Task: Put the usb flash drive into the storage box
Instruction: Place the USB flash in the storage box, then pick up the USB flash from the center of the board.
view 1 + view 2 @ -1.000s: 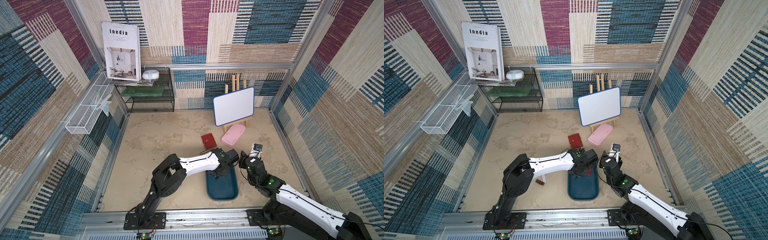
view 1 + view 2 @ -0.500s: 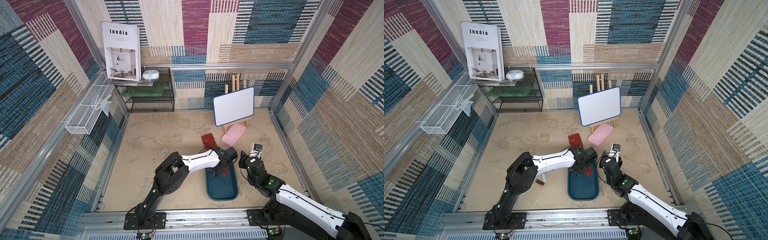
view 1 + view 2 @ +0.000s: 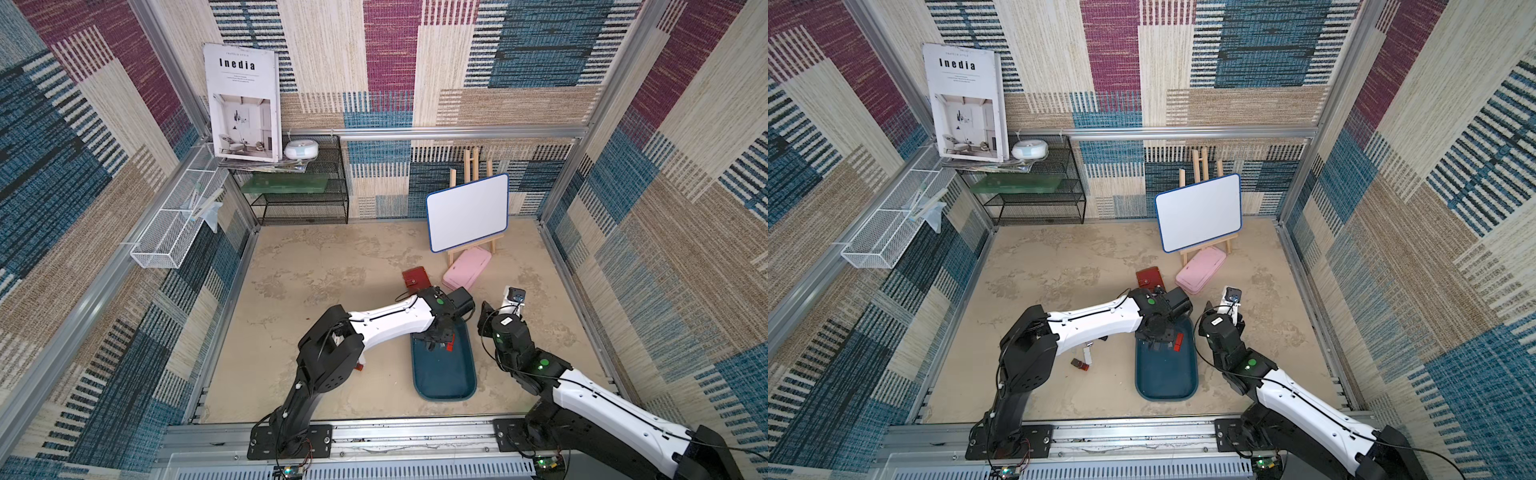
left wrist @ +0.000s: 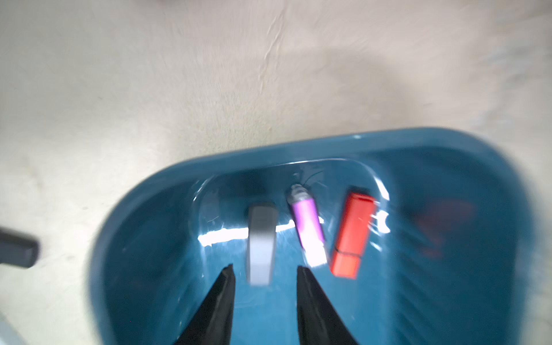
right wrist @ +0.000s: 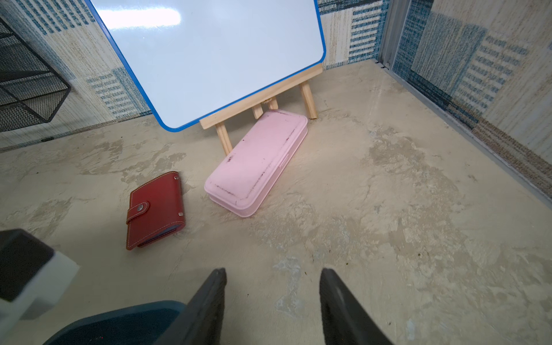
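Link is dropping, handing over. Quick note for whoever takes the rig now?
Grippers: left gripper open over the box, gripping nothing; right gripper open, empty, beside the box.
Done: grey drive, purple drive and red drive lie in the box.
Left: what look like a white drive and a dark drive on the table, outside the box.
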Controlling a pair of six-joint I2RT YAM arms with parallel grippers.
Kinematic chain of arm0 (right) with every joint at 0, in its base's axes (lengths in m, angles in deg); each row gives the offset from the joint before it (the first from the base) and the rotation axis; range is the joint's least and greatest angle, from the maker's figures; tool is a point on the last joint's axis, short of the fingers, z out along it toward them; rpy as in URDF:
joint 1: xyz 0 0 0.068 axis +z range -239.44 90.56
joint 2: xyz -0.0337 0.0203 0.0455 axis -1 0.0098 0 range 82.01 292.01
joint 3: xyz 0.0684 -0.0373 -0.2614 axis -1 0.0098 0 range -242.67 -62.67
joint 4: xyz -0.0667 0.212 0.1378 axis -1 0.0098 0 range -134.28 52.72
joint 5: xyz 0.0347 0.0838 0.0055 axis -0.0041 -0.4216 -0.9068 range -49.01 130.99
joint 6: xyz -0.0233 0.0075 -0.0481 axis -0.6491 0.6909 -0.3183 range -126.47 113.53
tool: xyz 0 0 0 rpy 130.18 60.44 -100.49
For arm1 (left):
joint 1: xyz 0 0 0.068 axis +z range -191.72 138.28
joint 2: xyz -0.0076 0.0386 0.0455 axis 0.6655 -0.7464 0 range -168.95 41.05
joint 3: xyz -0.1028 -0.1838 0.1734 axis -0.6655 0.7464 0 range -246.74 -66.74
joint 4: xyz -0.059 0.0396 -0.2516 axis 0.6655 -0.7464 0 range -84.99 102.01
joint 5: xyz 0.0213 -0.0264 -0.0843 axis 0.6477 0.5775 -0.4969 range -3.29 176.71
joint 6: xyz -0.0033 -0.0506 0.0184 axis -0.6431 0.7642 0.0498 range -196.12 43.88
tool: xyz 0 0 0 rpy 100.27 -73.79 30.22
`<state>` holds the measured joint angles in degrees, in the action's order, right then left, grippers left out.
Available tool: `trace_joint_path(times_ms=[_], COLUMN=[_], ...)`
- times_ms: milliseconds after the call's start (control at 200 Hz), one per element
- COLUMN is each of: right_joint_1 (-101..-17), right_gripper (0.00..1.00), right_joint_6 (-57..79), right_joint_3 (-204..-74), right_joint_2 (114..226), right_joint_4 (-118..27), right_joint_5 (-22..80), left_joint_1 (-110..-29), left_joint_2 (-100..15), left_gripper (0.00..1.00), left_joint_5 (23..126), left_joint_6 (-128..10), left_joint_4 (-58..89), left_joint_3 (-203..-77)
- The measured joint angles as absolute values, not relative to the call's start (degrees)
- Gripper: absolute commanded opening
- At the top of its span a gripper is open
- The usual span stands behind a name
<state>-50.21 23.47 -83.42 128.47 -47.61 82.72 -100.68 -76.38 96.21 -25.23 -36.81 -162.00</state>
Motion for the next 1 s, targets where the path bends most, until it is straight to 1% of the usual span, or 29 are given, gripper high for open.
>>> trace_joint_path(times_ms=[145,275,411,556,686,761,921,1002], right_joint_1=[-50.21,-50.21,-50.21,-50.17,-48.6,-44.38,-32.88,-28.62], right_gripper=[0.55,0.55,0.54,0.52,0.51,0.51,0.53,0.53], right_joint_6=[23.25,22.7,20.97,16.97,14.15,12.23,7.62,5.94], right_joint_3=[-83.18,-83.21,-84.34,-86.88,-93.89,-99.8,-112.89,-118.31], right_joint_2=[127.68,127.38,127.23,129.41,138.5,145.45,159.71,166.61], right_joint_4=[-47.61,-47.59,-47.59,-49.34,-50.22,-49.56,-45.19,-42.46], right_joint_5=[82.66,82.18,79.27,67.93,54.53,48.28,42.42,41.39], left_joint_1=[-100.42,-97.66,-90.75,-81.42,-73.51,-68.15,-56.13,-52.26], left_joint_2=[-68.09,-57.21,-44.6,-31.83,-24.73,-21.69,-16.75,-15.81], left_gripper=[0.42,0.43,0.45,0.47,0.47,0.47,0.5,0.5], left_joint_5=[97.28,97.89,98.29,98.02,96.73,95.84,92.73,90.96], left_joint_6=[-26.98,-28.57,-30.1,-32.9,-37.1,-40.03,-45.91,-47.94], left_joint_4=[-37.29,-37.96,-39.49,-42.49,-45.37,-46.95,-48.41,-48.43], left_joint_3=[-158.63,-151.22,-141.69,-133.3,-129.91,-128.67,-126.39,-126.22])
